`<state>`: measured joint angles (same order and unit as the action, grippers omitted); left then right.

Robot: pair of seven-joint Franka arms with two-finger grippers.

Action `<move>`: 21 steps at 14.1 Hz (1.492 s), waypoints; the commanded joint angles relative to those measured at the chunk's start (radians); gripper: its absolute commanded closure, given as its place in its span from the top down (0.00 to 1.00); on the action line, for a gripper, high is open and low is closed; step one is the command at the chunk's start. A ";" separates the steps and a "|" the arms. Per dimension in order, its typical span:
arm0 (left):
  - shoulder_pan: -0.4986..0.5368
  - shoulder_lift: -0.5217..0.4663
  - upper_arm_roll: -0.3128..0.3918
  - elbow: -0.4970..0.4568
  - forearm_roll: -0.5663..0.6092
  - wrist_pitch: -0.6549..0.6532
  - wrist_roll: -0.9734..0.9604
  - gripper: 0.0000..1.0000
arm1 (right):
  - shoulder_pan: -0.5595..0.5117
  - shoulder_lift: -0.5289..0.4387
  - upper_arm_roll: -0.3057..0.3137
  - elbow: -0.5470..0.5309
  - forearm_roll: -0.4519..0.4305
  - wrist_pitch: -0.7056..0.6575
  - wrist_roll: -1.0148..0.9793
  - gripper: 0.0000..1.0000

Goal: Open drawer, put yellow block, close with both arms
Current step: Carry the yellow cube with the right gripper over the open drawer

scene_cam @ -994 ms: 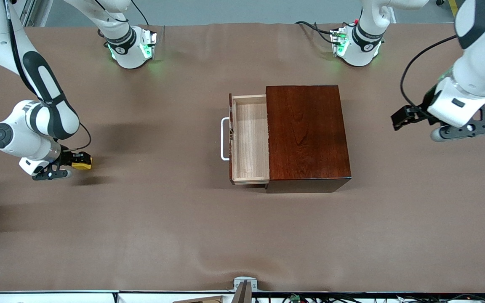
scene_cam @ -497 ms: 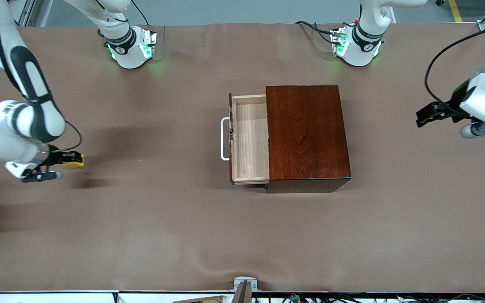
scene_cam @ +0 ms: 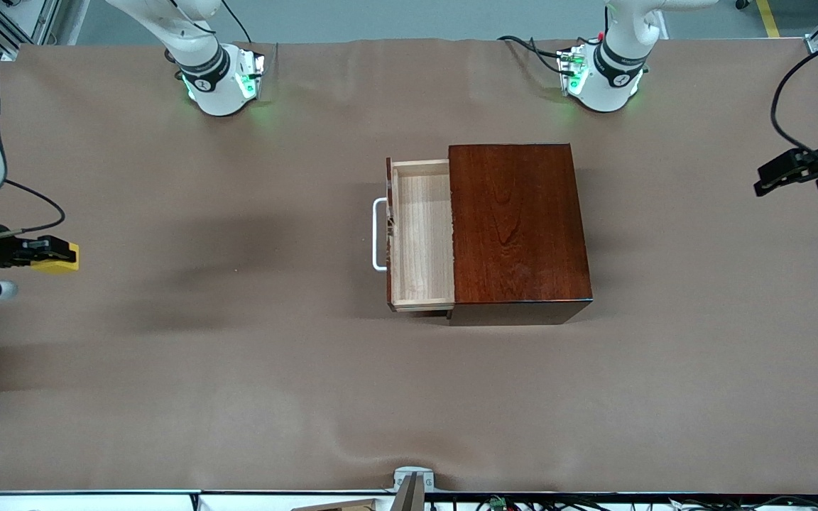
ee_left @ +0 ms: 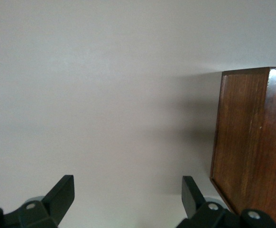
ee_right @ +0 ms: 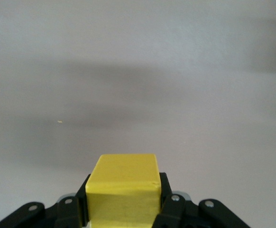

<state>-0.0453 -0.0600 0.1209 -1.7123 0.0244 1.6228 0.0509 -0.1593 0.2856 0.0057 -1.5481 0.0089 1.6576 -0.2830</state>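
Observation:
The drawer (scene_cam: 421, 234) stands pulled out of the dark wooden box (scene_cam: 519, 227), its pale tray bare and its white handle (scene_cam: 378, 234) toward the right arm's end. My right gripper (scene_cam: 43, 254) is shut on the yellow block (scene_cam: 61, 260), holding it up over the table at the right arm's end. In the right wrist view the yellow block (ee_right: 124, 187) fills the space between the black fingers (ee_right: 165, 187). My left gripper (scene_cam: 771, 177) hangs open and empty over the left arm's end of the table. The left wrist view shows its fingers (ee_left: 62, 192) wide apart and a side of the box (ee_left: 254, 142).
A brown cloth (scene_cam: 238, 397) covers the table. The two arm bases (scene_cam: 221, 81) (scene_cam: 601, 78) stand along the edge farthest from the front camera. A small grey bracket (scene_cam: 412, 482) sits at the nearest edge.
My right gripper has carried the yellow block up and farther toward the right arm's end of the table. My left gripper has drawn away from the box toward the left arm's end.

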 commanded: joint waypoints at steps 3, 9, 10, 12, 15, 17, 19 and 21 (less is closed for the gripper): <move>0.019 -0.021 -0.010 -0.015 -0.017 -0.012 0.035 1.00 | 0.196 0.007 0.007 0.091 0.013 -0.062 0.319 0.00; 0.019 -0.015 -0.007 -0.010 -0.058 -0.018 0.026 1.00 | 0.545 0.076 0.013 0.189 0.055 0.007 0.812 0.00; 0.018 -0.015 -0.009 -0.012 -0.058 -0.020 0.020 1.00 | 0.601 0.104 0.013 0.213 0.054 0.022 0.855 0.00; 0.018 -0.014 -0.010 -0.012 -0.058 -0.020 0.017 1.00 | 0.685 0.167 0.013 0.264 0.054 0.079 0.860 0.00; 0.016 -0.014 -0.012 -0.012 -0.057 -0.021 0.014 1.00 | 0.782 0.262 0.011 0.333 0.051 0.126 0.828 0.00; 0.015 -0.014 -0.012 -0.012 -0.057 -0.029 0.014 1.00 | 0.825 0.325 0.011 0.382 0.049 0.163 0.832 0.00; 0.016 -0.012 -0.012 -0.012 -0.057 -0.032 0.014 1.00 | 0.848 0.366 0.011 0.413 0.049 0.195 0.835 0.00; 0.016 -0.011 -0.012 -0.013 -0.057 -0.032 0.014 1.00 | 0.859 0.389 0.010 0.413 0.049 0.243 0.837 0.00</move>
<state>-0.0355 -0.0624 0.1139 -1.7187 -0.0153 1.6029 0.0702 0.6900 0.6329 0.0284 -1.1945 0.0541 1.8896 0.5626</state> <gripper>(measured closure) 0.000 0.445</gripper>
